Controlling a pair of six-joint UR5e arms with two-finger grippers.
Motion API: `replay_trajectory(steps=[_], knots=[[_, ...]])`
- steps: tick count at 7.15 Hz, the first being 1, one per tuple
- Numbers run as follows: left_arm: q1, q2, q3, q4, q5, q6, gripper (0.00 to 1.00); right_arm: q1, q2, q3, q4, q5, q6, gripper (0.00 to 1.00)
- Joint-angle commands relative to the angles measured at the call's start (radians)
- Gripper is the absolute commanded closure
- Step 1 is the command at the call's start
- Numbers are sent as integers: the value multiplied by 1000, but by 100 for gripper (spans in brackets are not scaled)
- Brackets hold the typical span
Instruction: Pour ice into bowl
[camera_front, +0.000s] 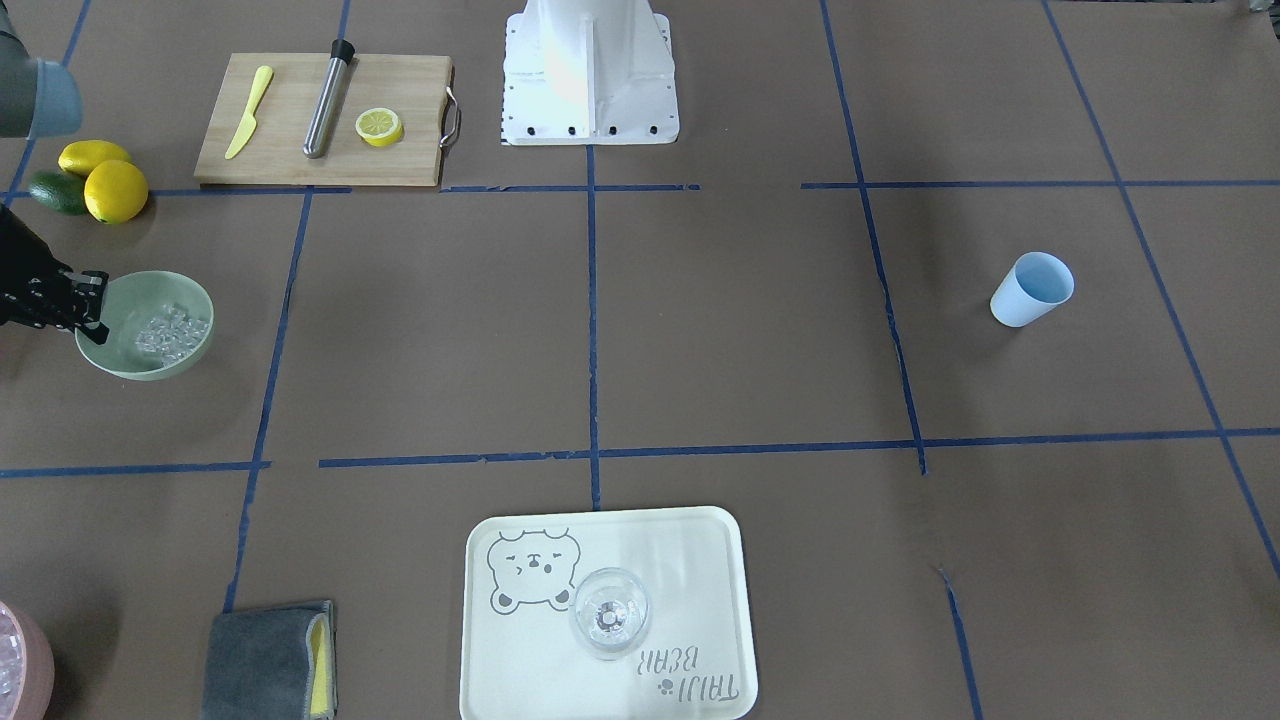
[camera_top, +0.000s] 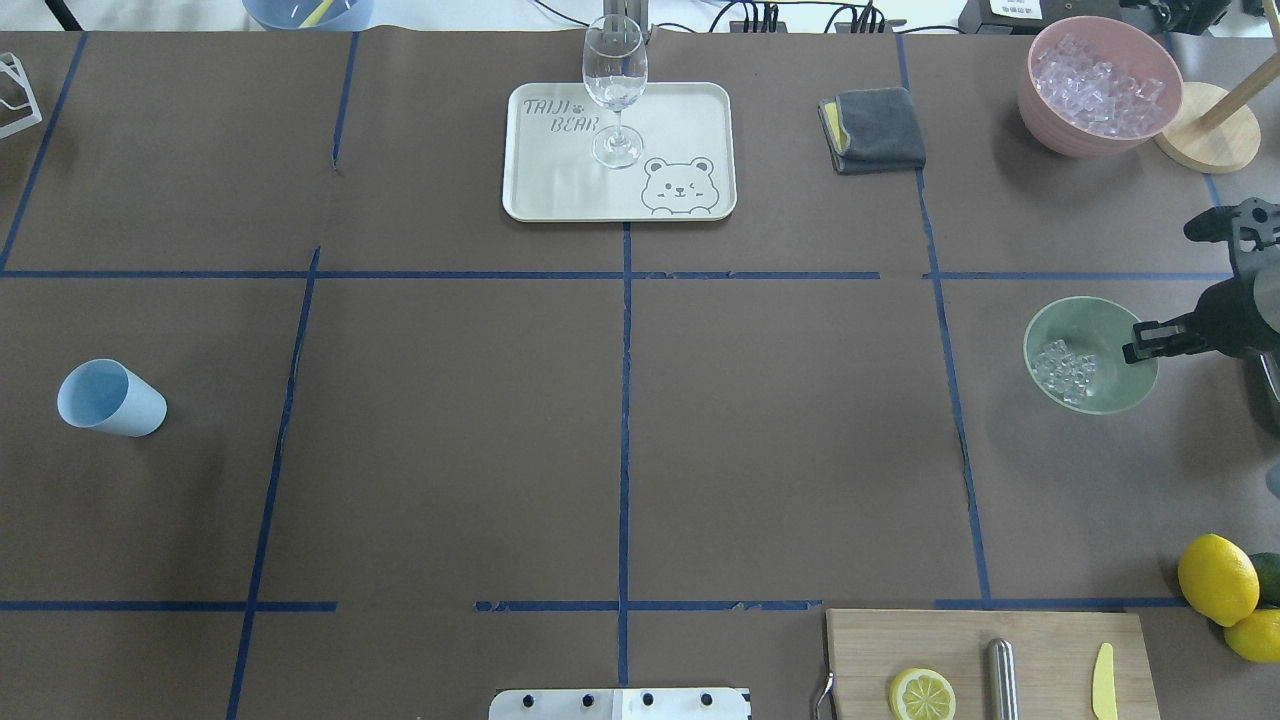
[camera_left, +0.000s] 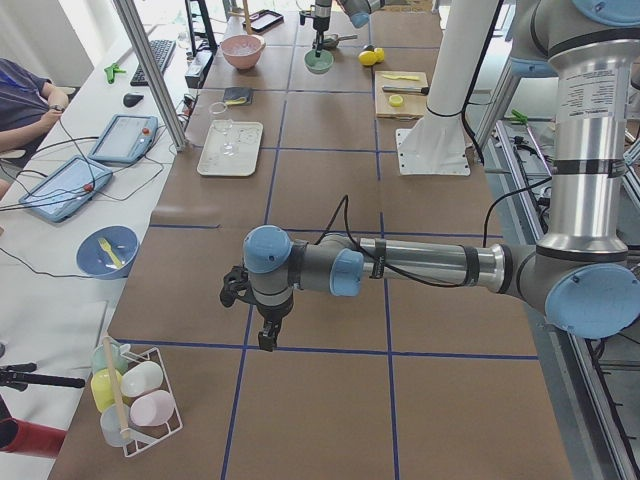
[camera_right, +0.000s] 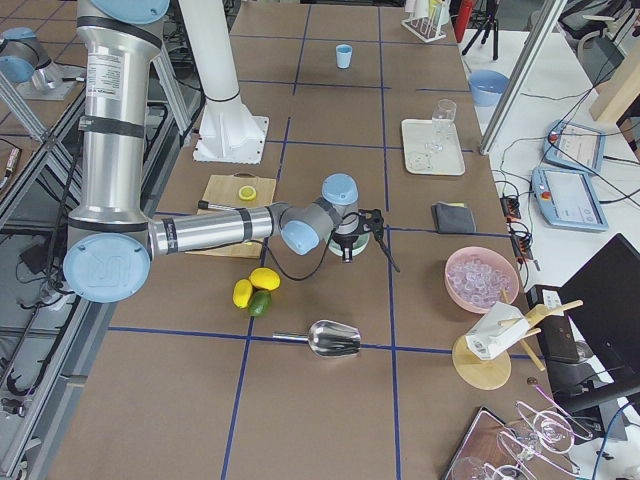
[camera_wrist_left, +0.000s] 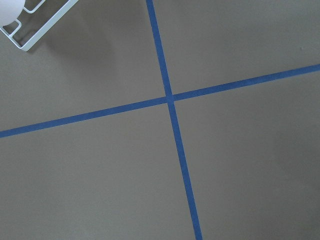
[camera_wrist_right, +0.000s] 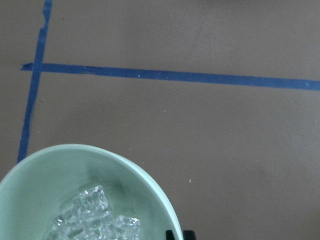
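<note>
The mint-green bowl (camera_front: 120, 305) (camera_top: 1100, 325) is held well in from the table's edge on my right side. A pile of clear ice cubes (camera_front: 170, 335) (camera_top: 1065, 370) (camera_wrist_right: 92, 220) lies in it. My right gripper (camera_front: 98, 308) (camera_top: 1132, 350) (camera_wrist_right: 179, 234) sits on the bowl's outer rim with its fingertips close together across the rim, so it looks shut on it. My left gripper (camera_left: 268, 340) hangs low over bare table far from the bowl; I cannot tell if it is open or shut. The left wrist view shows tape lines and part of a white rack.
A pink container of ice (camera_top: 1100, 85) stands beyond the bowl, with a metal scoop (camera_right: 333, 339) lying nearby. A blue cup (camera_top: 108, 398) stands upright on the left side. There is a tray (camera_top: 560, 180) with a wine glass (camera_top: 614, 80), a grey cloth (camera_top: 875, 128), a cutting board (camera_front: 410, 90) and lemons (camera_front: 115, 190).
</note>
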Motion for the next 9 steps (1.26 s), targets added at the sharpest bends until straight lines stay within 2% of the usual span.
replay_trajectory(steps=[1,2,3,6,7,9], knots=[[0,1,1,-2,2,0,0,8,-29,-34,19,11,-4,100],[0,1,1,-4,3,0,0,8,-18,-37,16,13,8,75],[0,1,-1,-4,3,0,0,10,-18,-36,19,16,8,1],[0,-2,-2,-4,3,0,0,72,-24,-24,0,21,-31,0],[0,-2,-4,-2,3,0,0,127,-24,-21,-50,24,-145,0],[-2,-2,-4,-4,3,2,0,296,6,-18,-246,91,-435,0]])
